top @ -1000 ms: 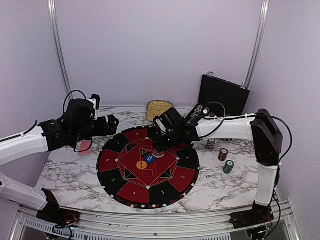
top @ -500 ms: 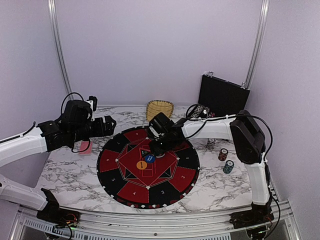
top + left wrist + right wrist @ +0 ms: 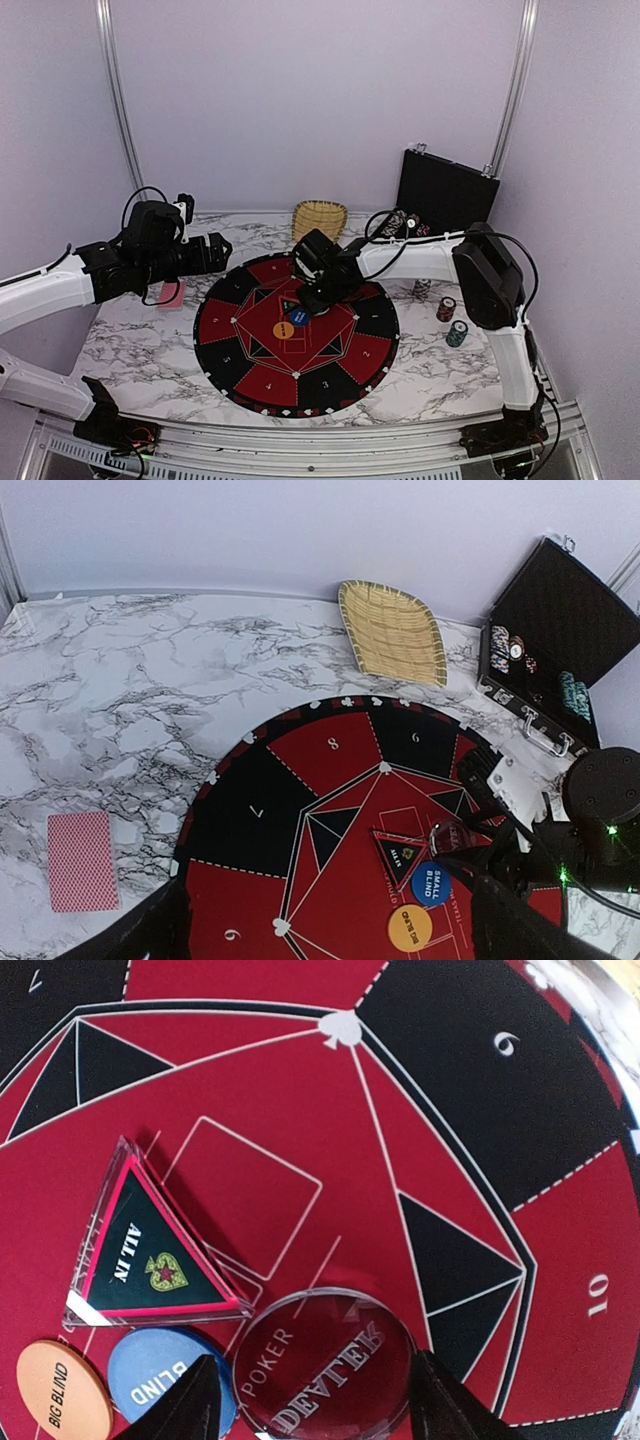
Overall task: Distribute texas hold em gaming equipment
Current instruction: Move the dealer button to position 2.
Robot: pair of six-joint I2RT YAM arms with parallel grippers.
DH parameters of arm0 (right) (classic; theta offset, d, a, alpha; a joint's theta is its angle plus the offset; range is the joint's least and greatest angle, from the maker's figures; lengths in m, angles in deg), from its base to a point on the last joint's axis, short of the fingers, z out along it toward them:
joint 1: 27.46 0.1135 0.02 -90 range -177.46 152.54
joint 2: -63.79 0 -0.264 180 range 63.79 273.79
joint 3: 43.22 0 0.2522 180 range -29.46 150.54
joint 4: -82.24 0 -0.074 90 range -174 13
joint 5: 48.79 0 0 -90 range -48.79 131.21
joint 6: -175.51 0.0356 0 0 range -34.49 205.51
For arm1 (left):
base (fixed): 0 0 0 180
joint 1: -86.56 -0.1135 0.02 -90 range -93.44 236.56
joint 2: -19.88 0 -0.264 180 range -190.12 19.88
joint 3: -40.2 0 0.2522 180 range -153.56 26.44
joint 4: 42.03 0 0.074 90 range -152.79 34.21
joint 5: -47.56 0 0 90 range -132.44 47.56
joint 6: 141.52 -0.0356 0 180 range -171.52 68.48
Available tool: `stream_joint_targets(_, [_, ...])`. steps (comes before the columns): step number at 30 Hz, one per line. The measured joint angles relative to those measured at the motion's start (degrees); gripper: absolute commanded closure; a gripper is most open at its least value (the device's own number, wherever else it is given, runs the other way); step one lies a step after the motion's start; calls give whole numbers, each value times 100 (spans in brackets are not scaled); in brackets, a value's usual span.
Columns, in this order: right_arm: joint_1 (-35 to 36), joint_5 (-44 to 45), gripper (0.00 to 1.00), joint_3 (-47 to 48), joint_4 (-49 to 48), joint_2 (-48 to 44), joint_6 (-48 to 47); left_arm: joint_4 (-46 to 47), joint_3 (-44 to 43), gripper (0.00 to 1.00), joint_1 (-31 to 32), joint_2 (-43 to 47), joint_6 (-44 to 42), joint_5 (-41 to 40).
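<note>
Revealing clear dealer button, hidden overhead

1. Left arm and right arm: white tubular links joined by blocky black joint housings.
2. Thin black cables looped loosely off the wrists and elbows.
3. Black bases bolted to the front rail; small green lights on one black housing.

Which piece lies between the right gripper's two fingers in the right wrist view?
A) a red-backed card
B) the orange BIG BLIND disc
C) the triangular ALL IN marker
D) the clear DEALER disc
D: the clear DEALER disc lies inside the right gripper, a finger on each side.
</note>
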Motion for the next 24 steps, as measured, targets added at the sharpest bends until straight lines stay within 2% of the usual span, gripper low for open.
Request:
stream_joint_targets(3, [42,39,30,15,9,17,0,0,0,1,-7,0,-2,15])
stream_joint_targets(10, [61,164,28,155,94,109,37,-2,0,1,-37,-2,-4,90])
stream_joint_targets(24, [-63,208,30,74,59,125,350,-2,0,1,-94,-96,-7,155])
